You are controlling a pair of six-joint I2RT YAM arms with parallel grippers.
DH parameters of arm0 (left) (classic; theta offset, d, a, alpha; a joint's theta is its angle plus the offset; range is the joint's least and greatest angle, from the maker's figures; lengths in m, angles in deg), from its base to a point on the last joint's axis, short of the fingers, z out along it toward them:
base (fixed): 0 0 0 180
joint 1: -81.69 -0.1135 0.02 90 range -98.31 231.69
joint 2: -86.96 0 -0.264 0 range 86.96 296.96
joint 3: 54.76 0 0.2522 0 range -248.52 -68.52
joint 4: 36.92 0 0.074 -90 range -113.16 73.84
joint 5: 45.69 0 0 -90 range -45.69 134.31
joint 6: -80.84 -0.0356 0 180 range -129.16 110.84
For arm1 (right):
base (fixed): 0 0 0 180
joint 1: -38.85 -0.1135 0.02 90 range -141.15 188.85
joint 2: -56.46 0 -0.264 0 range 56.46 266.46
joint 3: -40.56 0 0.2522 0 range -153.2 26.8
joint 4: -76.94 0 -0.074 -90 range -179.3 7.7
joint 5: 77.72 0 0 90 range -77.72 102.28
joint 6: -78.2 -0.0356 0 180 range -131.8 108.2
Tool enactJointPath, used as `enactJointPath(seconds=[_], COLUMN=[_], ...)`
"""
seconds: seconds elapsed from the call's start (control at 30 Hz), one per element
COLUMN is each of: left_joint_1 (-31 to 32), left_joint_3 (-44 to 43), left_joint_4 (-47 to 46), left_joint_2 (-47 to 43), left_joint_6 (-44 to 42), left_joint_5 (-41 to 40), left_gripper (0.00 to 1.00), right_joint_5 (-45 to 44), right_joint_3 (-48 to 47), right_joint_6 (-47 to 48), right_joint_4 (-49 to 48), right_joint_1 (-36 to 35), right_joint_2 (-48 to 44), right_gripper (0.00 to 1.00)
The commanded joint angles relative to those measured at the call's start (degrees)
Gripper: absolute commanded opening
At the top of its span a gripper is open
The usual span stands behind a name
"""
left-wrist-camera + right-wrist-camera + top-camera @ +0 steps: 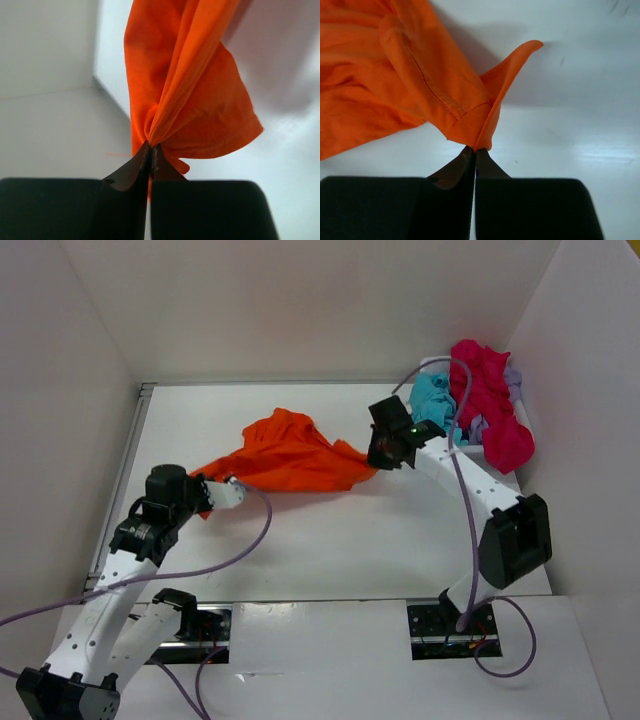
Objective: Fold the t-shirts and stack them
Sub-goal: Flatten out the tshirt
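Note:
The orange t-shirt hangs stretched between both arms over the middle of the table. My left gripper is shut on its left end, with bunched orange t-shirt cloth rising from the left gripper's tips. My right gripper is shut on the right end; a hemmed corner of the orange t-shirt is pinched at the right gripper's tips. The turquoise t-shirt, magenta-red t-shirt and pale lavender t-shirt are heaped at the back right.
The heap lies in a white basket against the right wall. White walls close in the table on the left, back and right. Purple cables loop from both arms.

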Motion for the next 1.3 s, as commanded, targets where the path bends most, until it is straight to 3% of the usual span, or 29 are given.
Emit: enactJointPath(seconds=[0.0, 0.17, 0.23, 0.27, 0.33, 0.37, 0.4, 0.43, 0.47, 0.63, 0.83, 1.03, 1.1, 1.27], left_joint_1=[2.4, 4.4, 5.5, 5.5, 6.0, 6.0, 6.0, 6.0, 6.0, 6.0, 6.0, 6.0, 6.0, 6.0], left_joint_3=[6.1, 12.8, 14.1, 14.1, 13.3, 12.6, 11.9, 11.2, 10.7, 11.5, 10.8, 6.2, 5.4, 6.7], left_joint_4=[5.2, 4.5, 3.9, 3.9, 5.7, 6.8, 8.1, 11.1, 12.6, 17.6, 21.2, 21.3, 19.9, 18.5], left_joint_2=[-4.7, -7.5, -7.5, -7.5, -7.5, -6.9, -6.9, -6.9, -7.5, -11.8, -11.2, 8.7, 11.1, 11.7], left_joint_6=[-5.4, -8.8, -9.3, -9.3, -7.8, -7.1, -5.9, -5.4, -5.4, -5.8, -9.2, -5.4, -3.4, -3.4], left_joint_5=[2.7, 3.2, 3.2, 3.2, 3.8, 4.4, 4.4, 5.8, 6.4, 9.5, 14.7, 16.9, 15.0, 13.3], left_gripper=[0.00, 0.03, 0.10, 0.18, 0.41, 0.50, 0.56, 0.65, 0.67, 0.73, 0.75, 0.71, 0.70, 0.70], right_joint_5=[5.4, 5.4, 5.9, 5.9, 5.9, 6.8, 6.8, 6.0, 5.0, 1.0, -2.2, 1.3, 1.8, 4.5], right_joint_3=[5.3, -0.7, -7.5, -9.7, -15.2, -17.3, -17.3, -17.3, -14.2, -2.4, 5.0, 8.0, 7.4, 6.3], right_joint_6=[-5.3, -3.3, -1.3, -0.6, 2.0, 3.0, 3.7, 4.3, 4.3, 2.6, -1.0, -0.5, 0.1, 1.9], right_joint_4=[-3.6, -5.4, -5.4, -4.6, -4.0, -3.4, -2.9, -2.9, -2.9, -2.3, 0.7, -2.6, -3.3, -6.8], right_joint_1=[0.5, 0.5, 0.5, 0.5, 1.1, 1.1, 1.1, 1.1, 1.1, 2.8, 2.8, 5.3, 5.3, 5.8], right_joint_2=[1.8, 10.0, 16.3, 18.1, 22.0, 22.6, 22.6, 21.8, 19.2, 10.8, 9.6, 12.9, 14.6, 20.0], right_gripper=[0.00, 0.00, 0.00, 0.06, 0.40, 0.67, 0.76, 0.80, 0.83, 0.82, 0.64, 0.65, 0.65, 0.79])
